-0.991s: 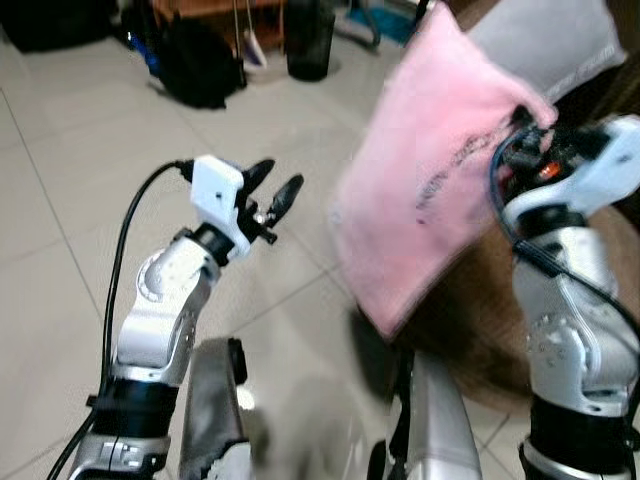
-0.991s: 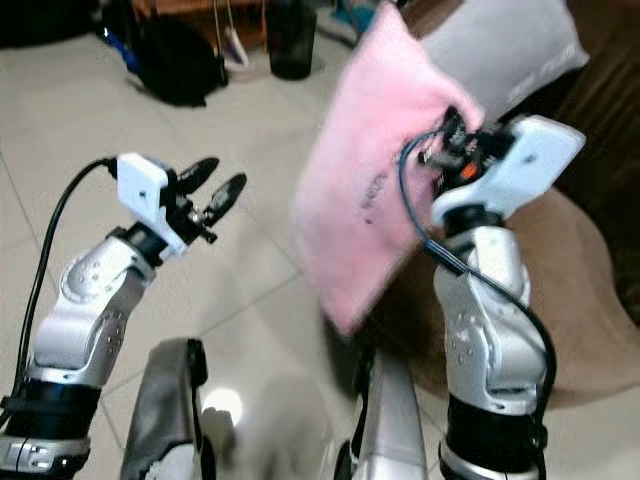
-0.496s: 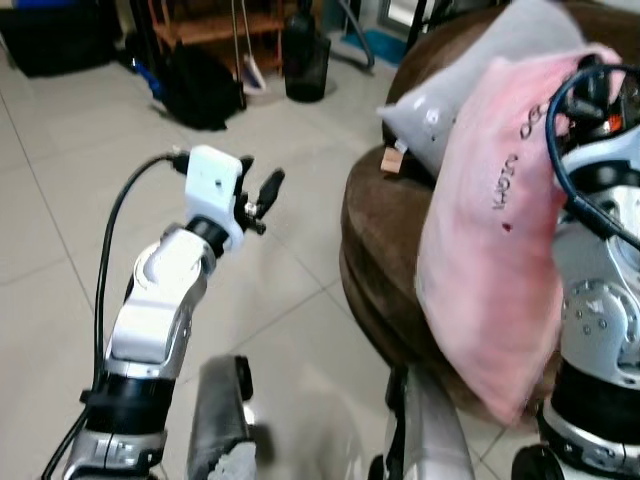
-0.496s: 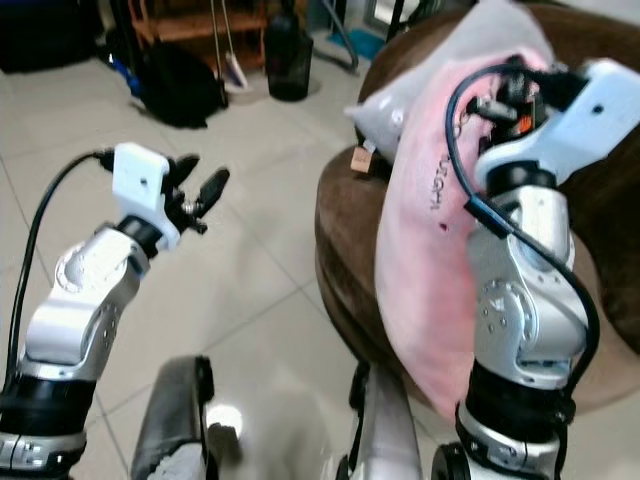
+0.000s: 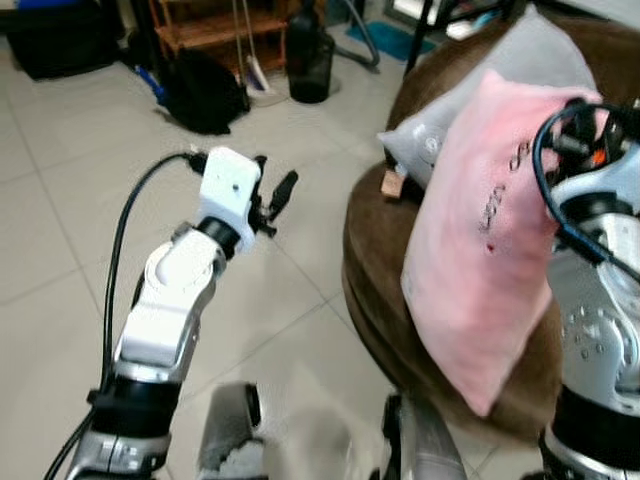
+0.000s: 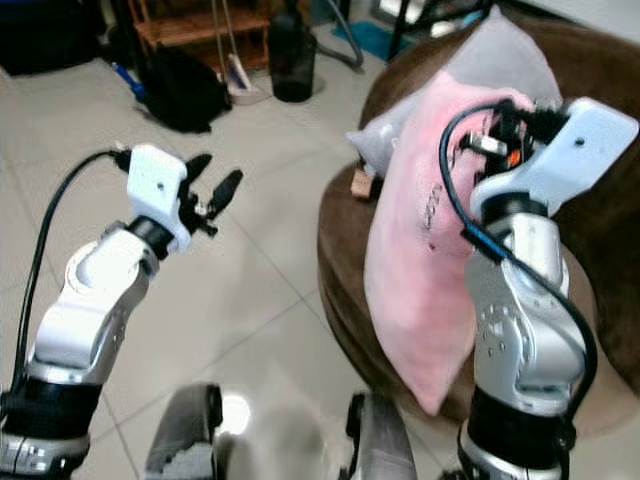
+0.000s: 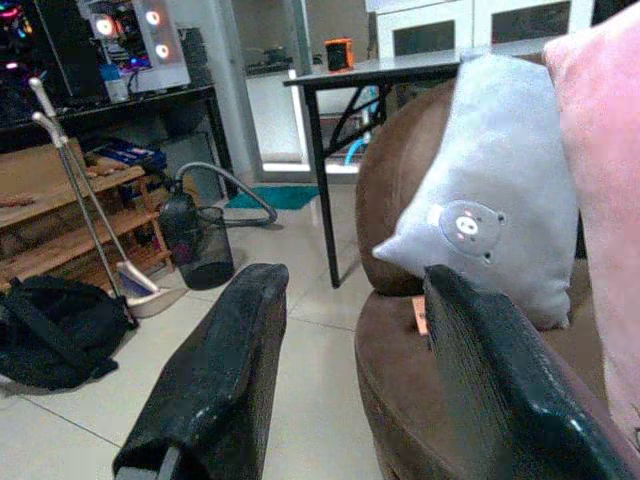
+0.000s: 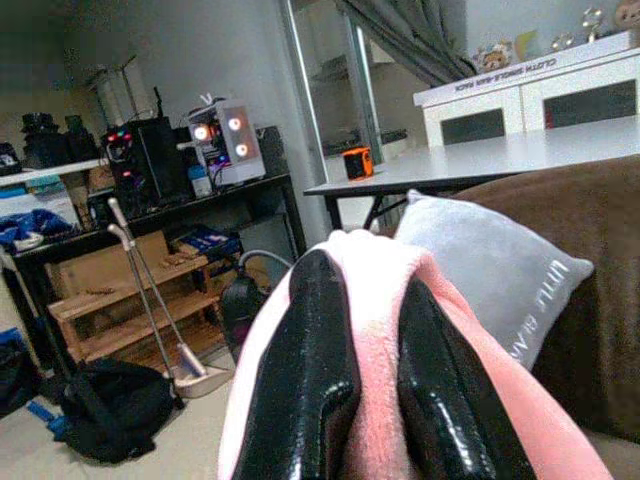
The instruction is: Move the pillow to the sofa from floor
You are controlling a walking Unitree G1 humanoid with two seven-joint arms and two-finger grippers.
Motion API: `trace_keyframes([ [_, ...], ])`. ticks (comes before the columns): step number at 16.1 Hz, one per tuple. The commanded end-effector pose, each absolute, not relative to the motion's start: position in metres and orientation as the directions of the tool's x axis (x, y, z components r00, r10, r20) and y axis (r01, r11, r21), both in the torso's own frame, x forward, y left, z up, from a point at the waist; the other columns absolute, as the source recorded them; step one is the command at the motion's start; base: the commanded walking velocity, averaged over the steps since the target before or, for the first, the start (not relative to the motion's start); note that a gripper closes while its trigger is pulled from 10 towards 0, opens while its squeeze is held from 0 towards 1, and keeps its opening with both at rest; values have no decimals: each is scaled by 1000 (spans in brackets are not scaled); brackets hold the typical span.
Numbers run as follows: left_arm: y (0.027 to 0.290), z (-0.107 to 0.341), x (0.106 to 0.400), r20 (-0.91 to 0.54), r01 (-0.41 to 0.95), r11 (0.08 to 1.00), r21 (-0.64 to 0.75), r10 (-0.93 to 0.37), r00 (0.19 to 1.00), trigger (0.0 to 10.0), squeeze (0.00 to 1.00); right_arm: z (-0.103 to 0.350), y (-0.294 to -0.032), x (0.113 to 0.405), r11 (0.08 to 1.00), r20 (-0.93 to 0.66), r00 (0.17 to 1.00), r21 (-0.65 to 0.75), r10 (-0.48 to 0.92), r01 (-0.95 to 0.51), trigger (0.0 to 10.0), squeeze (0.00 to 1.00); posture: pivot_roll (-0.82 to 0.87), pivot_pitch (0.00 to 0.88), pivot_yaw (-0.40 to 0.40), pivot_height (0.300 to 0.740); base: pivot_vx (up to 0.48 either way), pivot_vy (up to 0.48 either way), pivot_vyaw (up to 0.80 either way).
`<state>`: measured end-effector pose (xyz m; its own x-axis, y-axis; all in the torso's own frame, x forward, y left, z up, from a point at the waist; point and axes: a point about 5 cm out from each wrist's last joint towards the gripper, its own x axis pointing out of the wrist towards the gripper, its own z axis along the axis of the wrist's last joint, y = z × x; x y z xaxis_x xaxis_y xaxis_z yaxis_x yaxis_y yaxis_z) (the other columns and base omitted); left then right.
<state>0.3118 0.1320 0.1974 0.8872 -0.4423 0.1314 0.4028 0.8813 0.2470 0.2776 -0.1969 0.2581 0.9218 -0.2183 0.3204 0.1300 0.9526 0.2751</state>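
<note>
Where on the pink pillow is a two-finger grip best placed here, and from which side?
On the top edge of the pink pillow, approached level from the robot's side: it hangs limp and the soft edge bunches thin enough to pinch, as the right gripper has it.

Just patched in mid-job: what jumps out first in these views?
The pink pillow dominates: it hangs off the floor in front of the brown sofa, pinched at its top edge by the right gripper. A grey pillow leans on the sofa behind it, and the left gripper is raised, open and empty.
</note>
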Motion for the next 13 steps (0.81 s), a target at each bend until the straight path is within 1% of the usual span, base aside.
trace_keyframes([
  [1,129,199,308,139,416,876,245,-456,879,10000,0,265,-197,270,954,364,903,266,-230,136,10000,0,60,0,-52,670,0,0,0],
  [2,128,198,308,138,414,877,242,-454,880,10000,0,261,-196,269,955,354,907,260,-230,141,10000,0,60,0,-52,675,0,0,0],
  [5,127,194,306,147,404,879,253,-447,882,10000,0,241,-196,263,951,300,921,258,-249,173,10000,0,60,0,-53,710,0,0,0],
  [6,127,194,306,150,404,879,254,-449,881,10000,0,241,-196,263,950,298,921,259,-250,174,10000,0,60,0,-51,715,0,0,0],
  [8,130,192,306,139,402,886,232,-439,888,10000,0,238,-198,261,945,294,917,263,-271,195,10000,0,56,0,-45,740,0,0,0],
  [11,129,194,307,152,398,887,236,-438,886,10000,0,234,-201,259,941,270,919,261,-287,217,10000,0,54,0,-44,740,0,0,0],
  [13,127,195,307,159,412,885,217,-449,879,10000,0,222,-196,260,953,224,941,222,-255,205,10000,0,49,0,-40,740,0,0,0],
])
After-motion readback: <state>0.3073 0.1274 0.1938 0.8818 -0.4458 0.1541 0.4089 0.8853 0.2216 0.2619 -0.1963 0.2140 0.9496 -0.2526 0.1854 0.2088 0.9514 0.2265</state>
